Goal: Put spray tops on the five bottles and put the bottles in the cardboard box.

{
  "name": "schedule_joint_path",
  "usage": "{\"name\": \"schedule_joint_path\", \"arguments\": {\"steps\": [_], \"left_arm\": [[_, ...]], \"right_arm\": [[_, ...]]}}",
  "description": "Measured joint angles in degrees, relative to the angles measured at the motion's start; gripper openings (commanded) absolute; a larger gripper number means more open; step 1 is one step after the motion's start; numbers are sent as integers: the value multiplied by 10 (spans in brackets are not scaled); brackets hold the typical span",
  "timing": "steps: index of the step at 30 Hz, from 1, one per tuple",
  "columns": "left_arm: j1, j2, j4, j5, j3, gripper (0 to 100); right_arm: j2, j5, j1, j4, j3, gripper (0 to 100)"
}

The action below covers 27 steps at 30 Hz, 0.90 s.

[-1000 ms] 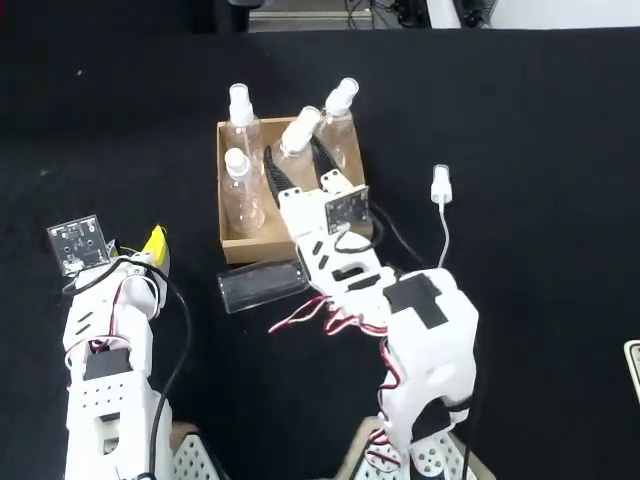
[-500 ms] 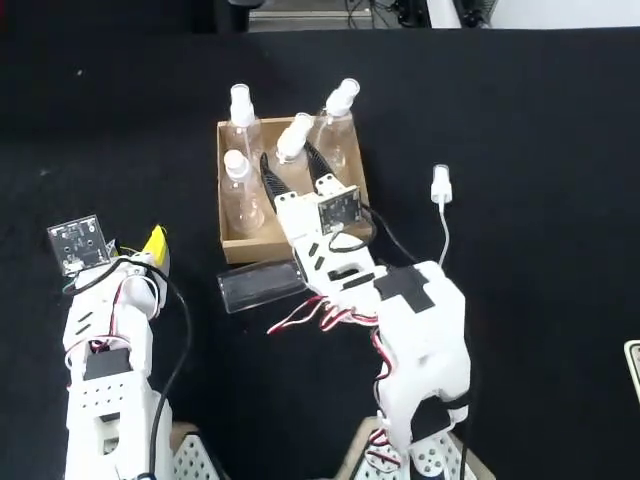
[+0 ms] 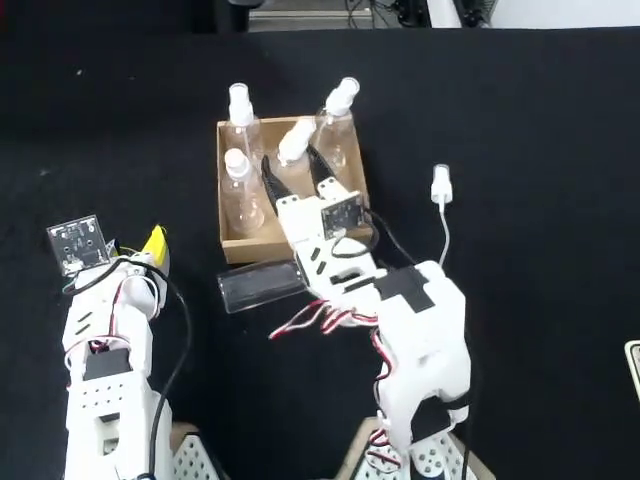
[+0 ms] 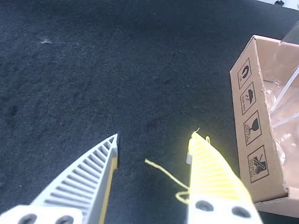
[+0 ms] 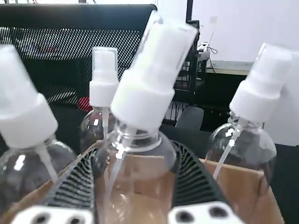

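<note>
Since the earlier frames, the bottle in the right pincer has been brought lower into the cardboard box and a little nearer the arm. Over the last half second almost nothing has shifted. The bottle is tilted, with its white spray top leaning towards the back of the box. In the right wrist view both black fingers lie against its sides with no gap to be seen, so it is judged to be gripped.

Three more capped bottles stand in the box: a back bottle, a front bottle and a corner bottle. All three are close to the gripped one. An uncapped bottle lies on the bench just in front of the box, beside the right arm. A loose spray top lies well to the other side. The left pincer is held partly open and empty over the bench, near the box's side wall.

The main risk is judged to be the release. If the tilted bottle is let go, it may fall against the corner bottle or slide down flat. Room is short, so spreading fingers may push the front bottle or the corner bottle over. On withdrawal, a finger could catch under the spray top and lift it. The box could also be dragged, or the lying bottle rolled away.
</note>
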Motion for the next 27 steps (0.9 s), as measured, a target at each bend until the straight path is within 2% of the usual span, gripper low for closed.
{"name": "schedule_joint_path", "arguments": {"steps": [7, 14, 27], "left_arm": [[0, 0, 0, 0, 0, 223], [0, 0, 0, 0, 0, 223], [0, 0, 0, 0, 0, 223]], "right_arm": [[0, 0, 0, 10, 0, 11], [-9, 1, 1, 62, -4, 11], [-11, -4, 1, 68, -4, 12]]}}
